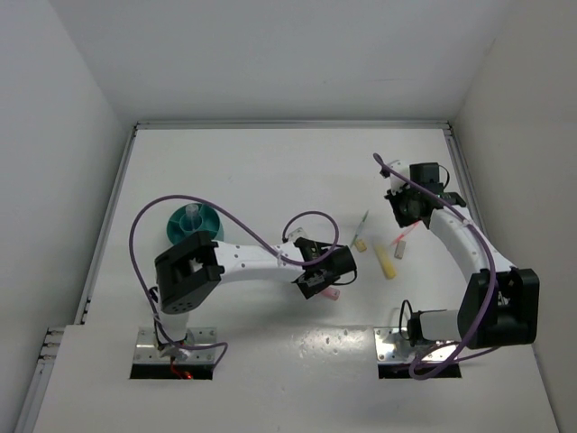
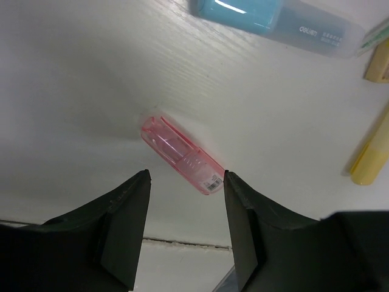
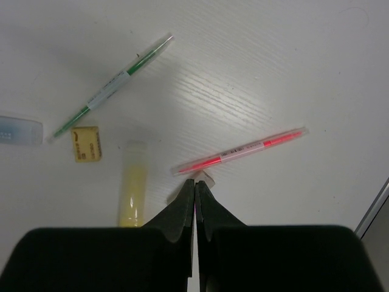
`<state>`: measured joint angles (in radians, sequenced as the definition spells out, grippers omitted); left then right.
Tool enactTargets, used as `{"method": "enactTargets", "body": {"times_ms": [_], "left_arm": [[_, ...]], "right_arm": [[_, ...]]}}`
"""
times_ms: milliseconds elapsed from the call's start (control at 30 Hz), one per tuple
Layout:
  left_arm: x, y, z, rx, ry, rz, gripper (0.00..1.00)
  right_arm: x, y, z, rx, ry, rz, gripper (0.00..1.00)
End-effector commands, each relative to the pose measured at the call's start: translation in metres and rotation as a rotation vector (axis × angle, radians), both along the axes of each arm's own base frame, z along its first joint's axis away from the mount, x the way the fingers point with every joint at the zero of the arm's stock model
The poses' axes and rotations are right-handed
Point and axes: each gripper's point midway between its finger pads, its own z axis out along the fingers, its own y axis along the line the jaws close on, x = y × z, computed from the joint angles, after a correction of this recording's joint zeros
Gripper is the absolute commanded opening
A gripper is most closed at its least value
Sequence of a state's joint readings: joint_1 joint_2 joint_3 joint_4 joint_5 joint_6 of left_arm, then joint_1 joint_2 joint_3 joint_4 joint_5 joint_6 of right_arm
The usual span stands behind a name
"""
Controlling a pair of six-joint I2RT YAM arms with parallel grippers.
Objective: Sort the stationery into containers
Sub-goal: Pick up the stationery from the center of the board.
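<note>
Left gripper stands open, a short translucent pink marker with barcode label just ahead between its tips. Right gripper is closed, a thin pink pen just beyond.

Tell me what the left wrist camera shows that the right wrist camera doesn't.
Left wrist only: a stubby pink marker lying just ahead of the open left gripper. Right wrist only: a thin red pen and the shut right gripper. Both: the yellow marker, the small tan block, the blue marker, and apparently the green pen, only its tip on the left.
</note>
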<state>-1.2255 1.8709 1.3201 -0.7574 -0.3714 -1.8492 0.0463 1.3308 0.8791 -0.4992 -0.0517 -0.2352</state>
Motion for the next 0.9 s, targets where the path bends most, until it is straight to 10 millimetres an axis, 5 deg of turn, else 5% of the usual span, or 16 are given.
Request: {"method": "enactTargets", "body": {"times_ms": [0,300,567,867], "left_arm": [[-0.001,-0.005,-0.001,0.01,0.009,0.037,0.57],[0.005,-0.018,-0.022,0.064,0.046,0.033,0.57],[0.003,-0.007,-0.039,0.128,0.092,0.011,0.53],[-0.003,0.005,-0.051,0.174,0.131,-0.035,0.29]], "right_arm": [[0.007,0.0,0.012,0.008,-0.048,-0.012,0.0],[0.007,0.003,0.021,0.024,-0.076,0.0,0.0],[0.007,0.005,0.023,0.032,-0.085,0.005,0.0],[0.007,0.007,0.026,0.045,-0.092,0.004,0.0]]}}
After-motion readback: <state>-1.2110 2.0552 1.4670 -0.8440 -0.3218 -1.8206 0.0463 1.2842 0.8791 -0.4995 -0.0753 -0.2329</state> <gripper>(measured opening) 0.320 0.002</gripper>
